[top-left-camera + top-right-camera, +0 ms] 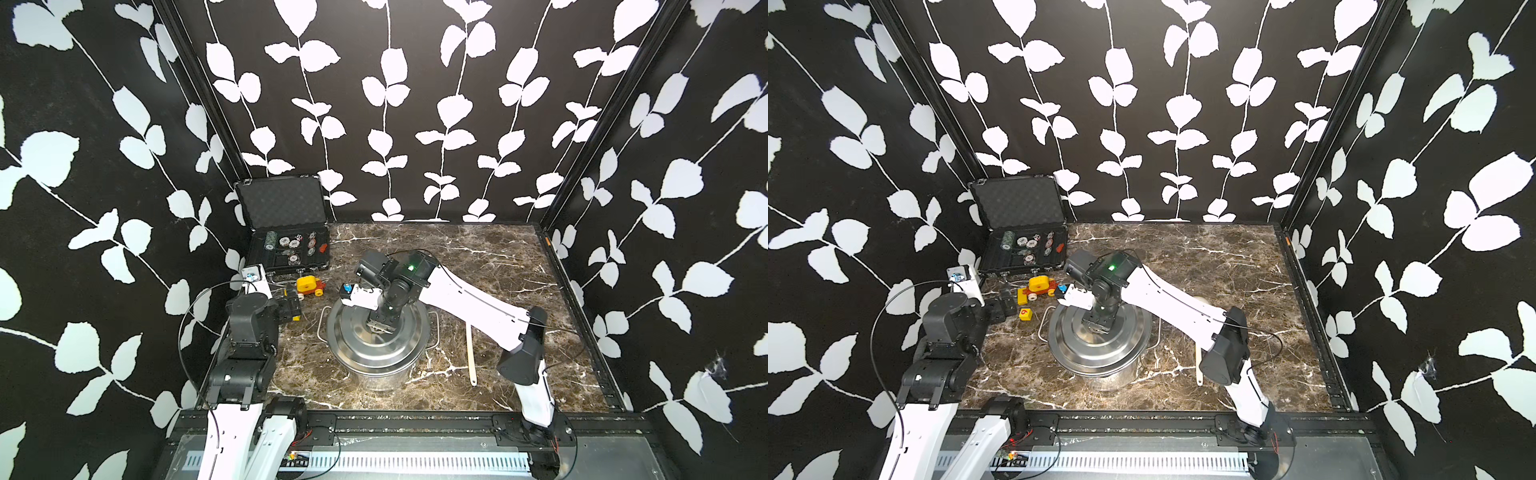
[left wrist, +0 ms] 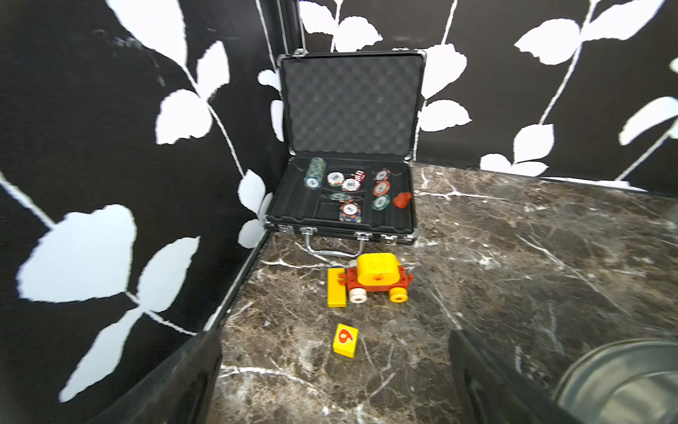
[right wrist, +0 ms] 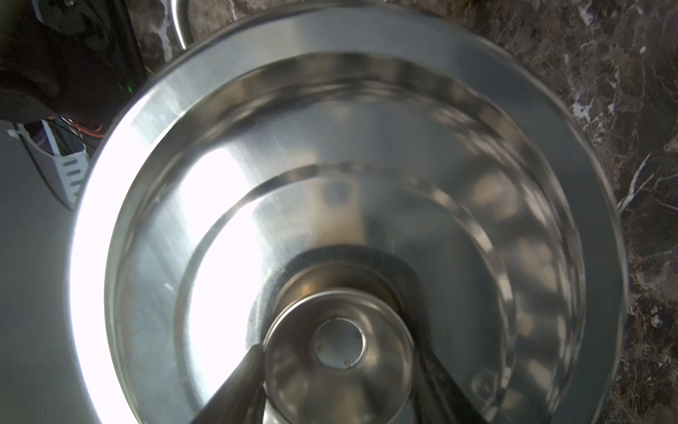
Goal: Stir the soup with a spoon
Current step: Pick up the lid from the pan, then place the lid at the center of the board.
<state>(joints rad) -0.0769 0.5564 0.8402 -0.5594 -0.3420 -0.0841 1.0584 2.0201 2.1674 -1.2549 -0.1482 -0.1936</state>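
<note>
the steel pot (image 1: 376, 380) stands with its lid (image 1: 365, 353) on, so the soup cannot be reached yet; this is probably why the right gripper (image 1: 380, 327) is over the middle of the lid and not at the spoon (image 1: 471, 357). the spoon lies flat on the marble table (image 1: 478, 257) just beside the pot, on the side of the right arm's base, untouched, its upper part passing under that arm. the left gripper (image 1: 291, 306) hovers on the opposite side of the pot, jaws wide apart and empty, probably to keep out of the way. both top views show this whole layout but not the grip itself, because the wrist covers it. the right wrist view gives it: dark fingers (image 3: 234, 385) press on both sides of the knob (image 3: 337, 352), so this gripper is clamped on the knob. only the left wrist view shows clearly what lies beyond the pot on the left arm's side: an open chip case (image 2: 348, 191), a toy car (image 2: 378, 279) and a yellow block (image 2: 345, 340) with a red number
</note>
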